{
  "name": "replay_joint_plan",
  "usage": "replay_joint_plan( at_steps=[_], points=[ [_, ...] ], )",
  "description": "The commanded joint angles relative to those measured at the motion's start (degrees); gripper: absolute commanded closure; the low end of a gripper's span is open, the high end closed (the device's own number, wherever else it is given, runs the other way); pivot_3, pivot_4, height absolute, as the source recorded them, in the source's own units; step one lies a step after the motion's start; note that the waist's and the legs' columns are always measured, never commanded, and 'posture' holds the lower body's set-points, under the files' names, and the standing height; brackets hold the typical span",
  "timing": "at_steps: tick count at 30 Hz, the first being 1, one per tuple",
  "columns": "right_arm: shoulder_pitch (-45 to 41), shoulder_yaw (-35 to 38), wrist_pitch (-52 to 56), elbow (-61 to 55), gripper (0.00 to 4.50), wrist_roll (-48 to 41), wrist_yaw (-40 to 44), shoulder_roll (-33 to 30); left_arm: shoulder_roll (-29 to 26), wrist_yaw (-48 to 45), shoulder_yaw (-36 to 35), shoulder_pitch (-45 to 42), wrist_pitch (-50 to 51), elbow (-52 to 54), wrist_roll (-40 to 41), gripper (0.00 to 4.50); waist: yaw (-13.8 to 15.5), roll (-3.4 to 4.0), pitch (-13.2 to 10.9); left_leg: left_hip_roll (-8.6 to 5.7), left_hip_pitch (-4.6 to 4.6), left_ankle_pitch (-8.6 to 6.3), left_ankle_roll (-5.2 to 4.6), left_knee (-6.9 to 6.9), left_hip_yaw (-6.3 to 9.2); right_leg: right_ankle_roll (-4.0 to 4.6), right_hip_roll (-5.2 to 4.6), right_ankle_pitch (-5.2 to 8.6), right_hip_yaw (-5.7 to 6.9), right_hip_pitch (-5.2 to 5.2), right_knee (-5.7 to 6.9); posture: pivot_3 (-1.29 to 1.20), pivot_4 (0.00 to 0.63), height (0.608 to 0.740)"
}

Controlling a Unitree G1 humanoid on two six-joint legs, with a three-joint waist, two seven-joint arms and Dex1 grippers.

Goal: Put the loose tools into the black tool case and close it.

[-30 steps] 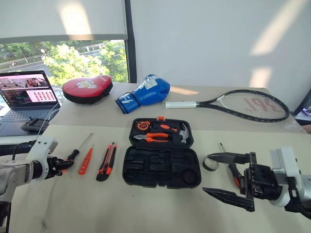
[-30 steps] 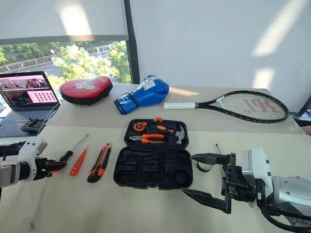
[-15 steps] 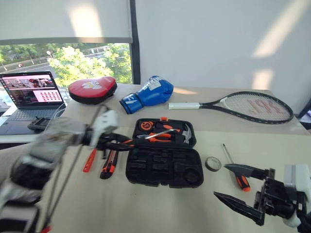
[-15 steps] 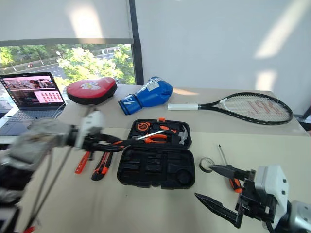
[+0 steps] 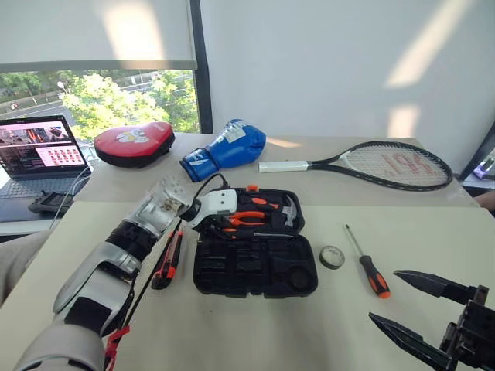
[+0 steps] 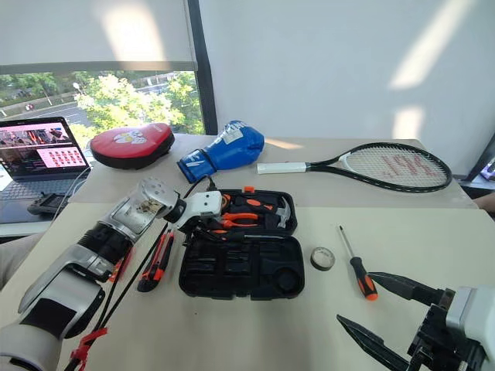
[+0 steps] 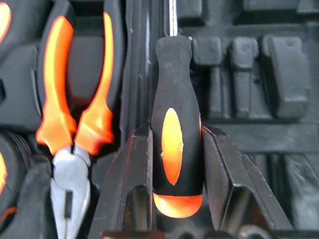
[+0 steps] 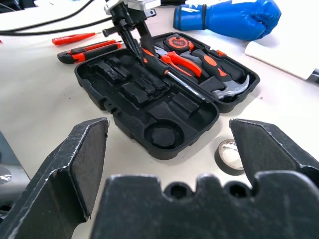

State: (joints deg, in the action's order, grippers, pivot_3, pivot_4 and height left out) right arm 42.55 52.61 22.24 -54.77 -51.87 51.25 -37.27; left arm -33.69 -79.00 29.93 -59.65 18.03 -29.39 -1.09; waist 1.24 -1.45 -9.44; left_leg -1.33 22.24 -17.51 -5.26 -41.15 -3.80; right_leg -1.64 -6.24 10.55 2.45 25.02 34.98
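The black tool case point(image 5: 255, 267) lies open mid-table, with pliers point(image 7: 75, 114) and a hammer point(image 5: 288, 210) in its far half. My left gripper point(image 5: 220, 222) hovers over the case's hinge line, shut on a black-and-orange screwdriver point(image 7: 175, 149) whose shaft point(image 8: 185, 85) lies along the case. Left of the case lie the utility knife point(image 5: 168, 259) and a slim orange screwdriver point(image 8: 75, 37). On the right are the tape roll point(image 5: 332, 256) and a second black-and-orange screwdriver point(image 5: 371, 269). My right gripper point(image 5: 385, 295) hangs open near the table's front right, nothing between its fingers.
At the back are a laptop point(image 5: 35, 151), a red oval pad point(image 5: 133, 143), a blue boxing glove point(image 5: 226, 147) and a tennis racket point(image 5: 379, 164). A black cable point(image 8: 55, 20) runs along my left arm toward the case.
My left arm has swung from the table's left side to above the case, carrying the screwdriver. The right gripper has drawn back toward the lower right. The camera has shifted slightly.
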Motion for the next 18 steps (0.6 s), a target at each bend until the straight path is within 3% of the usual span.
replay_joint_plan(
  at_steps=[1, 6, 12, 14, 18],
  points=[
    [1.18, 1.54, -1.84, -2.02, 0.00, -0.53, -0.77, 0.63, -1.84, -2.15, -0.38, 1.16, 4.06, 2.81, -1.66, 3.60, -0.06, 0.00, 0.00, 0.01, 0.01, 0.00, 0.00, -0.04, 0.00, -0.01, -0.01, 0.00, 0.00, 0.01, 0.01, 0.00, 0.150, 0.740],
    [1.60, 0.53, -2.42, -1.99, 0.00, 0.23, -1.31, 0.61, -4.27, -3.28, -0.87, 3.35, 7.68, 7.25, -2.27, 3.60, -0.13, 0.00, 0.00, 0.08, 0.09, 0.00, 0.01, -0.10, 0.01, -0.01, 0.02, -0.01, -0.01, 0.09, 0.04, 0.00, 0.150, 0.740],
    [0.57, -0.34, -2.33, -1.64, 0.00, 0.63, -1.65, -0.48, -3.25, -1.42, -0.81, 3.85, 7.31, 6.36, -3.43, 3.60, 0.21, 0.00, 0.00, 0.07, 0.11, -0.01, -0.01, -0.17, 0.01, -0.02, -0.01, 0.00, -0.01, 0.07, 0.03, 0.00, 0.150, 0.740],
    [0.33, -0.14, -2.23, -1.47, 0.00, 0.36, -1.57, -0.88, -2.72, 0.07, -1.55, 3.73, 5.19, 4.90, -3.72, 2.60, 0.34, 0.00, 0.00, 0.05, 0.10, -0.02, -0.02, -0.21, 0.01, -0.02, -0.02, 0.00, -0.01, 0.04, 0.04, 0.00, 0.150, 0.740],
    [0.20, 0.13, -2.03, -1.35, 0.00, 0.10, -1.48, -1.35, -2.05, 1.10, -8.27, 3.38, 5.29, 7.18, 1.21, 1.42, 0.85, 0.01, 0.00, 0.05, 0.12, -0.03, -0.03, -0.26, 0.01, -0.03, -0.04, -0.01, 0.00, 0.04, 0.06, 0.00, 0.150, 0.740]
  ],
)
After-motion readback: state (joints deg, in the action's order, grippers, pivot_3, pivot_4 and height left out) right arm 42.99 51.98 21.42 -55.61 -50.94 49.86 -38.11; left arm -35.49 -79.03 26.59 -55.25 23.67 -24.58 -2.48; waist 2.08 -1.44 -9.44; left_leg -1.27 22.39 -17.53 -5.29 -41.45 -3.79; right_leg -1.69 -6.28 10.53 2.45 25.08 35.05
